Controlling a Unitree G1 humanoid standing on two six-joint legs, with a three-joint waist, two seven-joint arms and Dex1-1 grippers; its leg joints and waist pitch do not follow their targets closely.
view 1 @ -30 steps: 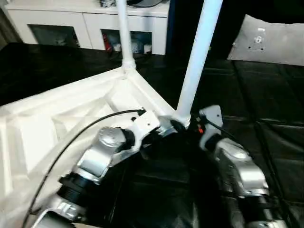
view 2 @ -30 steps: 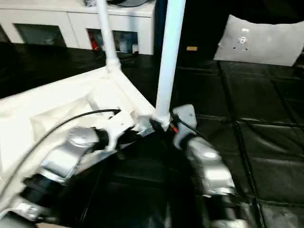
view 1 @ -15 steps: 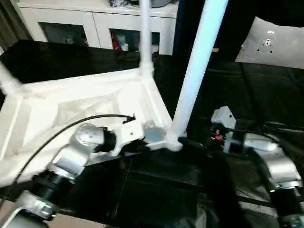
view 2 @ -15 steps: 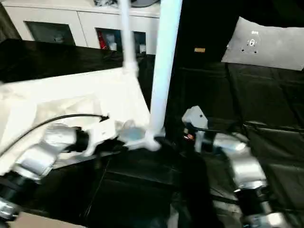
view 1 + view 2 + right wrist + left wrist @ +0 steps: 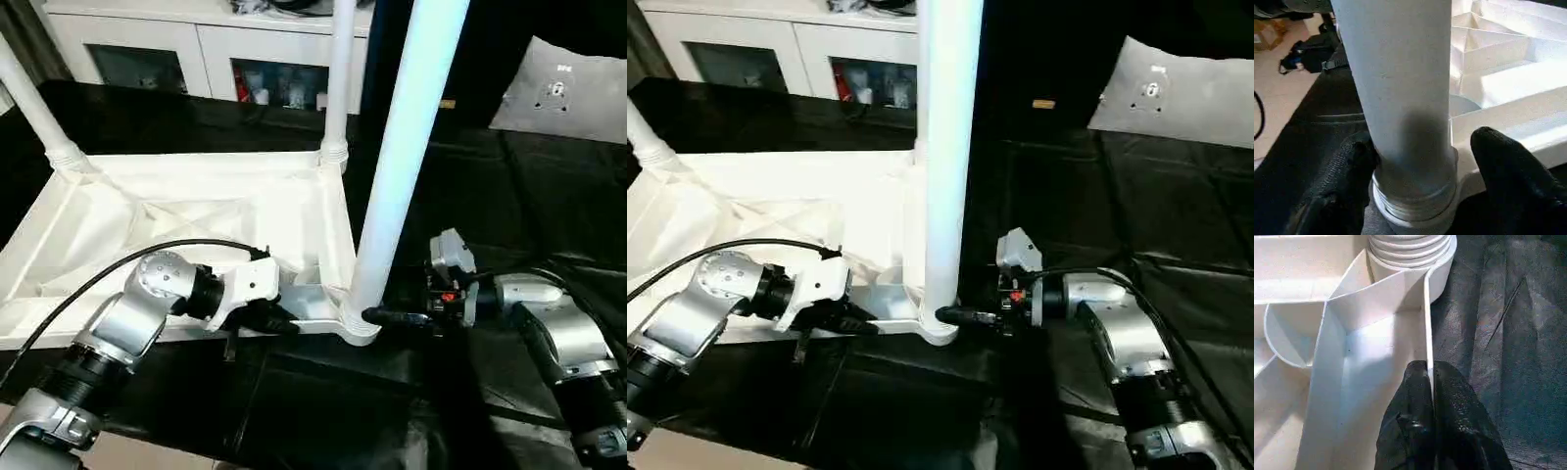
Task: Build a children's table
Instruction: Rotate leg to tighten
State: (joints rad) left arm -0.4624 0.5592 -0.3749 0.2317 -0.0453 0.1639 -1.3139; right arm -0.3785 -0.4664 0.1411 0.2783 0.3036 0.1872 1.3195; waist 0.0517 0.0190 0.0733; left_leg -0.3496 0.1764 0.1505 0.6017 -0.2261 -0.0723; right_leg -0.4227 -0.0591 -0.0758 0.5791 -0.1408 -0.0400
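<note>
Near leg [image 5: 392, 186] upright at centre frame, long axis vertical, seated in the corner socket of the upturned children's table [image 5: 147, 230]. Right hand [image 5: 1415, 181] closest, fingers apart astride its base (not clamped). Left hand [image 5: 1430, 382] pinched together on the rim.

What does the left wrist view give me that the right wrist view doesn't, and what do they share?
Left wrist view: the left gripper shut on the tabletop side wall, pinching its thin edge.
Right wrist view: the right gripper with a finger either side of the near leg just above its socket, plus light floor beyond the black mat.
Both: that leg's ribbed base, the tabletop's ribbed underside, the mat.
</note>
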